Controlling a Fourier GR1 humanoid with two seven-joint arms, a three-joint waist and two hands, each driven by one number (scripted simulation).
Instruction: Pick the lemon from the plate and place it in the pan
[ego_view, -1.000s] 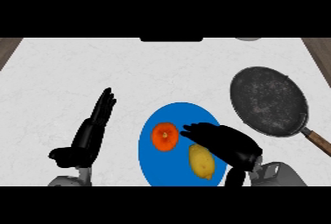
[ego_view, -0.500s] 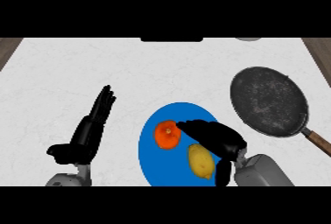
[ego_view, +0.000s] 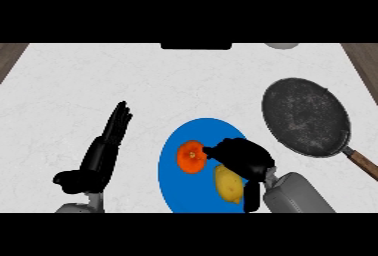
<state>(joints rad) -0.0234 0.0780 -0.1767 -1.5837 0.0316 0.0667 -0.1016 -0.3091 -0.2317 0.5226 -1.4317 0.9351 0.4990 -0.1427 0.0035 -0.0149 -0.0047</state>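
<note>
Nearest the lower edge of the head view, the grey right forearm (ego_view: 297, 194) is seen coming in at the lower right, and its black right hand (ego_view: 242, 156) is held over the right part of the blue plate (ego_view: 171, 165). The fingers of this hand are curled downward, but nothing is seen enclosed by them. The lemon (ego_view: 228, 184) is found lying on the plate, at its lower right, just beside and below the right hand; whether it is touched by the hand cannot be told. An orange-red fruit, possibly a tomato (ego_view: 191, 156), is seen on the plate to the left of the lemon, just beside the curled fingertips.

At the lower left, the left hand (ego_view: 103, 150) is shown resting with its fingers straight and together, pointing away across the white counter (ego_view: 111, 75), well apart from the plate.

Farther off and to the right, a dark frying pan (ego_view: 305, 116) is set on the counter, with its wooden handle (ego_view: 365, 163) pointing toward the lower right. The pan is seen holding nothing.

At the far edge, a dark rectangular object (ego_view: 196, 46) and a pale rounded object (ego_view: 281, 45) are partly visible.
</note>
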